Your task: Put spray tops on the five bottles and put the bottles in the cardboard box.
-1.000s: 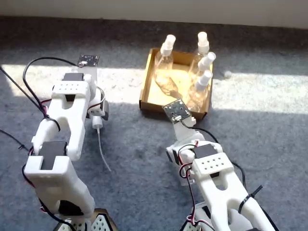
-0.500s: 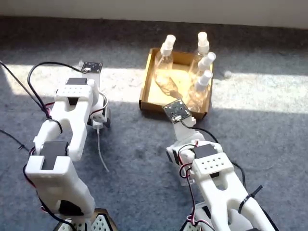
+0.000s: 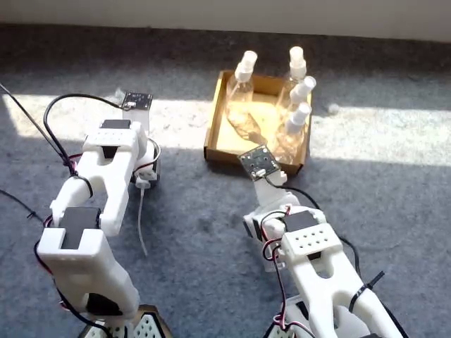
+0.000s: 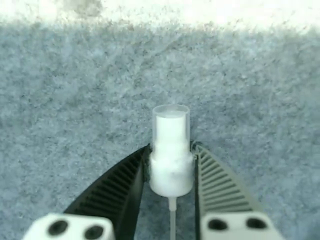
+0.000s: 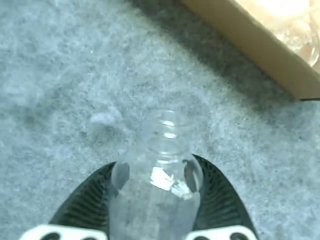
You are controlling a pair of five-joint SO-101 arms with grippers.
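Observation:
My left gripper (image 4: 171,159) is shut on a white spray top (image 4: 170,150), whose thin dip tube (image 3: 141,220) trails over the grey carpet in the high view. The spray top (image 3: 142,183) sits left of the cardboard box (image 3: 211,138). My right gripper (image 5: 156,165) is shut on a clear bottle (image 5: 156,175) with an open neck and no top, just in front of the box's near edge (image 5: 250,47). Several capped bottles (image 3: 242,90) stand in the box.
Grey carpet (image 3: 197,211) lies between the two arms, with a sunlit band across the box and beyond. A black cable (image 3: 53,113) loops beside the left arm. A wall edge runs along the far side.
The left arm has shifted slightly toward the box and nearer, and the hanging tube has swung from slanted to nearly straight. The right arm and its bottle have stayed put.

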